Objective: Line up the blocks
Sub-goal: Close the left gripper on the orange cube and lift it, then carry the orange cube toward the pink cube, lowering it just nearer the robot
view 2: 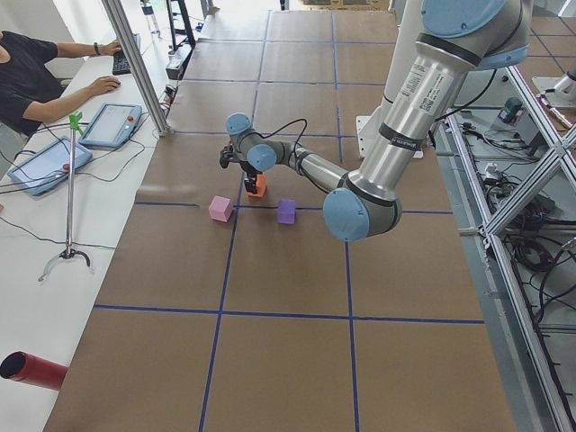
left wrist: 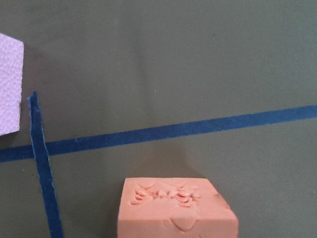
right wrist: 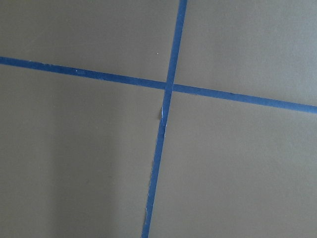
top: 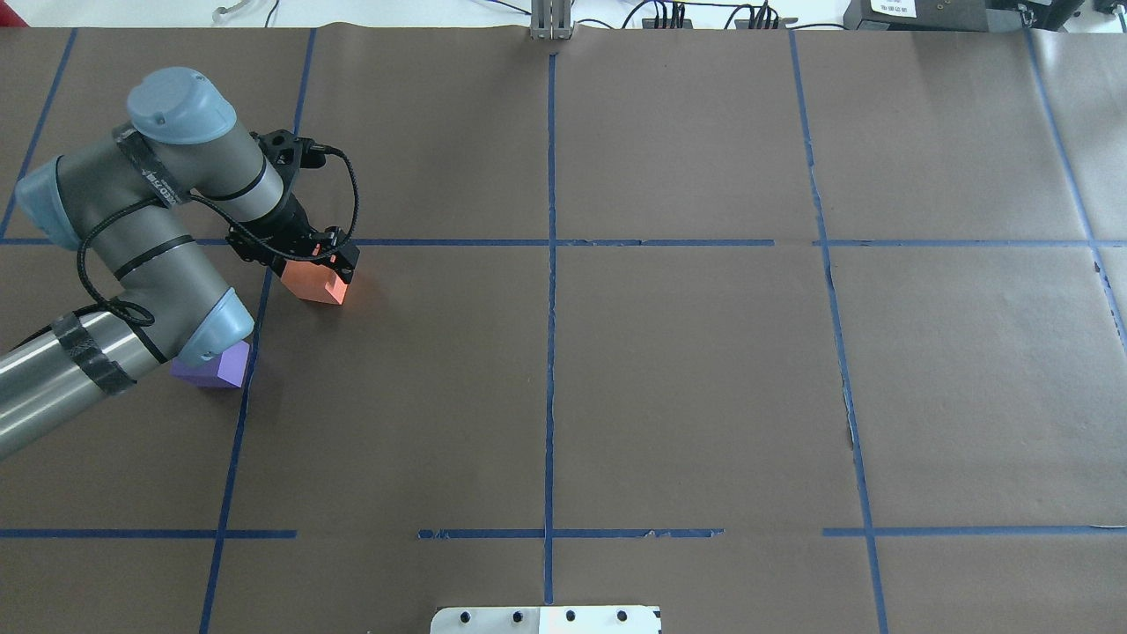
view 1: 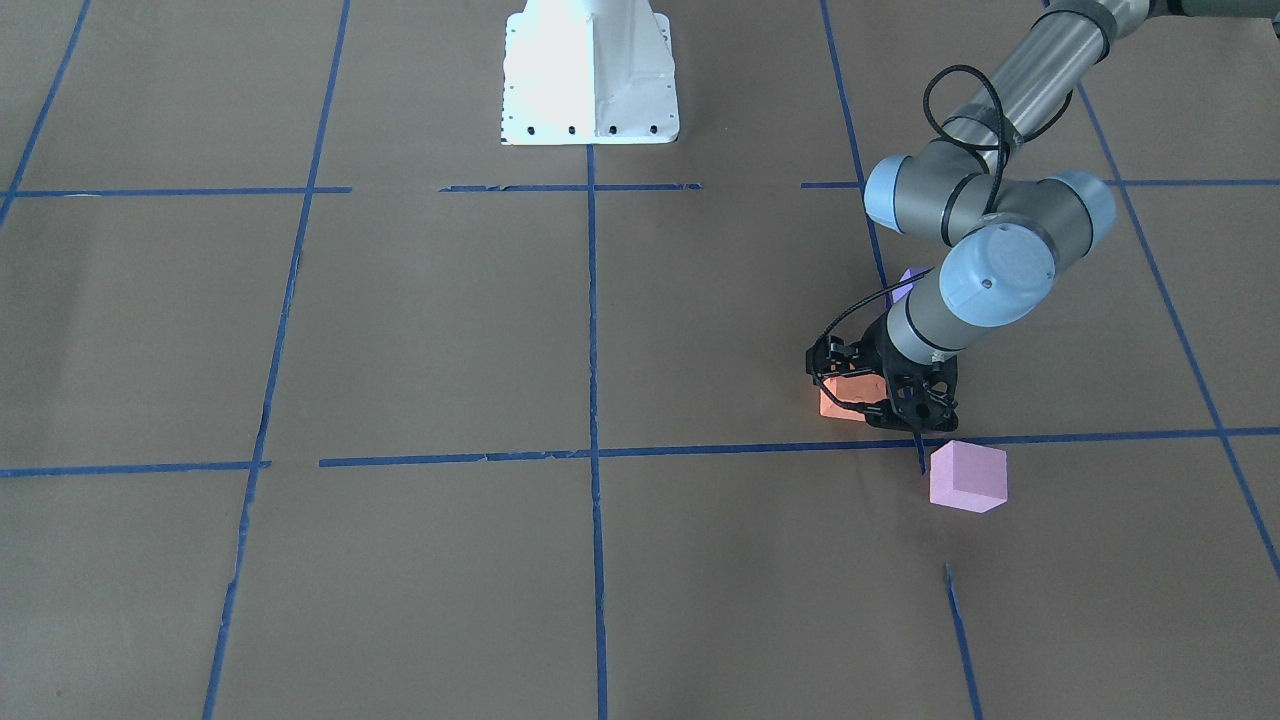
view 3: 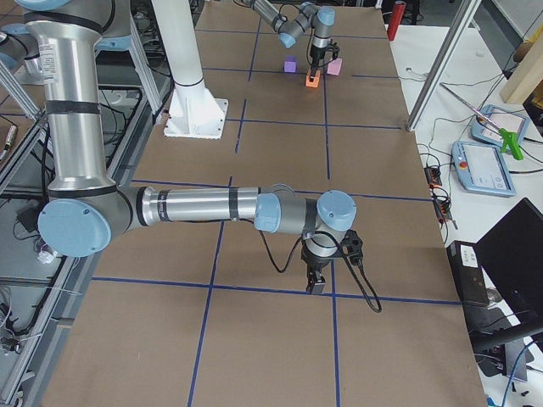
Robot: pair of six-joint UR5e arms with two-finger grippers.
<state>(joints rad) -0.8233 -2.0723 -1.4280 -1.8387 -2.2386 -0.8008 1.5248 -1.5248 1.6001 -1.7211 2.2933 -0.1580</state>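
Violet-blue foam cube (top: pixel 216 368) is sitting nearest the base on the table (view 1: pixel 420 330). We're clamping the dented orange foam cube (left wrist: pixel 176 210) w/ the left hand (view 1: pixel 870 395). Risk: placing too close, we're prob. knocking the light pink foam cube (view 1: pixel 966 476) beyond. Right hand (view 3: pixel 316 284): can't tell.

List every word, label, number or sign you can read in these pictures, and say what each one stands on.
Nothing can be read for sure.
The black band round the left arm: white lettering, too blurred to read.
The white label on the black box: too small to read.
The orange block: dents only, no writing.
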